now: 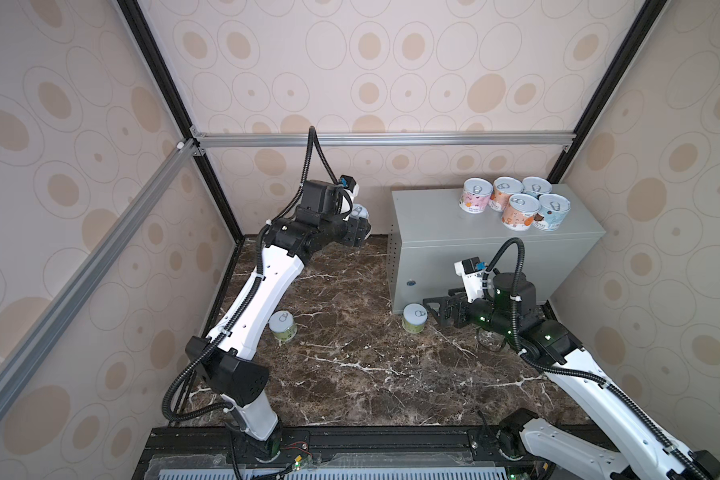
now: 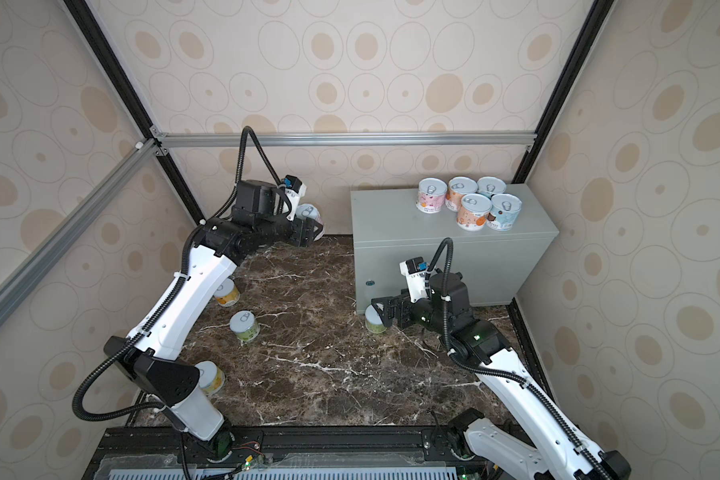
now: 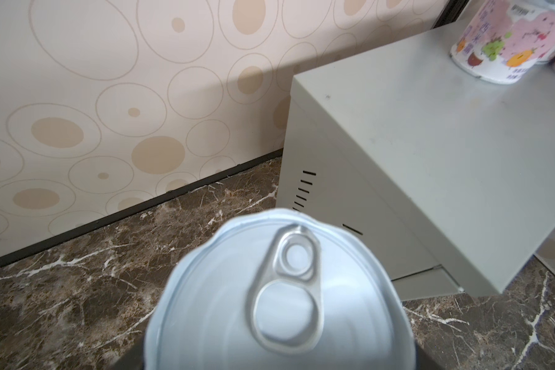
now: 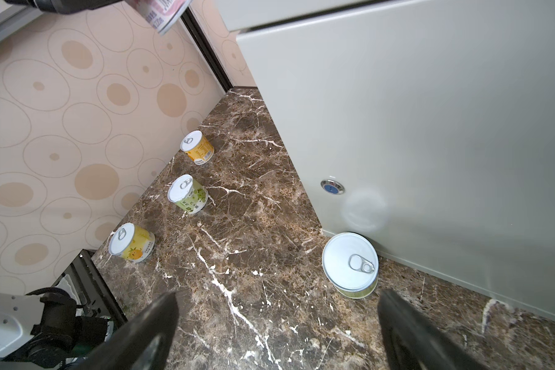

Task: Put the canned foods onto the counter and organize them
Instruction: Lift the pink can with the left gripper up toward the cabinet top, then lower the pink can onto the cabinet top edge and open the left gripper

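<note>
Holding a pink-labelled tin upright in the air, the left jaws are clamped on it beside the desk, apart from it. Hazard? (Inspector)

Its base likely clips the desk's edge if carried across too low. Set down carelessly, it may knock the five tins grouped toward the right end. (Operator)

And the right jaws? (Inspector)

Spread wide and empty, just short of a green tin standing against the desk's front panel. A finger probably finds no room behind it, so the tin could tip or skid. (Operator)
</note>
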`<action>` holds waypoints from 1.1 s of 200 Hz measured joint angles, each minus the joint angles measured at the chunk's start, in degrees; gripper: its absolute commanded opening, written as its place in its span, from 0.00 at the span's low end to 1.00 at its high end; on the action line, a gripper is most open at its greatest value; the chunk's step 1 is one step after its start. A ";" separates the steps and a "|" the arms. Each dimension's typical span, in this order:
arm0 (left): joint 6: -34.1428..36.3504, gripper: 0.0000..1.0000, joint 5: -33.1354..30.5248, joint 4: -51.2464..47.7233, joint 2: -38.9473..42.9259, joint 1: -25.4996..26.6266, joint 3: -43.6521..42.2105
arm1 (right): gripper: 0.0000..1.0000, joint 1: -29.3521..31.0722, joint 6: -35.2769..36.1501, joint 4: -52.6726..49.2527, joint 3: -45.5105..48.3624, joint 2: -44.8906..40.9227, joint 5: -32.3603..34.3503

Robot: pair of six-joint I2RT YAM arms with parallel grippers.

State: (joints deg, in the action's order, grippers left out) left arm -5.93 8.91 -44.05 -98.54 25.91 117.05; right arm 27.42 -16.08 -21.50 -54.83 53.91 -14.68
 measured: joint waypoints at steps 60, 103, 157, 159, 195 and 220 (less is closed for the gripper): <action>-0.07 0.60 0.24 -4.33 -7.78 3.61 13.46 | 0.99 0.26 -0.28 0.09 0.22 0.83 -0.33; -0.26 0.60 0.02 -4.83 -11.43 7.61 19.67 | 0.99 0.28 -0.44 0.09 0.22 1.81 -0.33; -0.68 0.60 -0.02 -4.31 -12.20 10.73 21.09 | 0.99 0.48 -0.59 0.09 0.22 2.51 -0.33; -0.68 0.60 -0.04 -4.33 -12.31 10.84 21.16 | 0.99 0.50 -0.59 0.09 0.22 2.51 -0.31; -0.70 0.61 -0.50 -4.07 -14.69 11.67 22.75 | 0.99 0.66 -0.59 0.09 0.22 2.56 -0.31; -0.79 0.61 -1.36 -2.60 -16.13 11.78 23.06 | 0.99 0.79 -0.57 0.09 0.22 2.58 -0.31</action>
State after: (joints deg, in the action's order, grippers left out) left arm -6.72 7.55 -46.65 -114.67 37.69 140.11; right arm 28.21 -16.64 -21.41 -54.61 56.49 -14.98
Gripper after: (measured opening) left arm 0.748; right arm 0.990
